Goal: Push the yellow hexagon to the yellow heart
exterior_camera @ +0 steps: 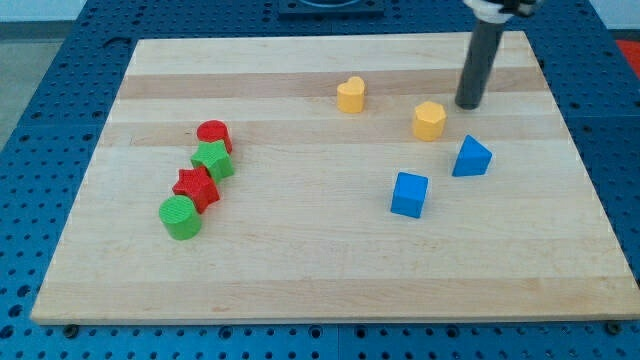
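Observation:
The yellow hexagon [429,120] sits on the wooden board right of centre, toward the view's top. The yellow heart [350,95] lies to its upper left, a short gap away. My tip [467,105] is on the board just to the upper right of the hexagon, close to it but apart from it. The dark rod rises from the tip toward the view's top edge.
A blue triangular block [471,157] lies below and right of the hexagon, and a blue cube [409,194] below it. At the left stand a red cylinder [214,134], green star [213,158], red star [195,187] and green cylinder [181,216] in a diagonal row.

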Controlling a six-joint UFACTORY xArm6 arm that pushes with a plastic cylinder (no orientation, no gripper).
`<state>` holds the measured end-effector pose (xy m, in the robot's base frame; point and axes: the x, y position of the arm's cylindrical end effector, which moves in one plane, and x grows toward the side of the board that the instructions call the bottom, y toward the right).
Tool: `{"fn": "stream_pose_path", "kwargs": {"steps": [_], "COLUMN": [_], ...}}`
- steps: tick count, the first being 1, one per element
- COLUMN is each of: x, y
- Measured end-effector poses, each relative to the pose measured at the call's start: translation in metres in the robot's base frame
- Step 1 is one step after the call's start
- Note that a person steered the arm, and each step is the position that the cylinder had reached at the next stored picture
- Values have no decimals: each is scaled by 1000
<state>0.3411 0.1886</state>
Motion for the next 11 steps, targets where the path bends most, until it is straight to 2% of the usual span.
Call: {"fn": "stream_pose_path", "kwargs": {"steps": [2,4,5,8,9,11], "x": [42,57,55,46,30,25], "y": [-9,-111,-125,-39,-45,-81]}}
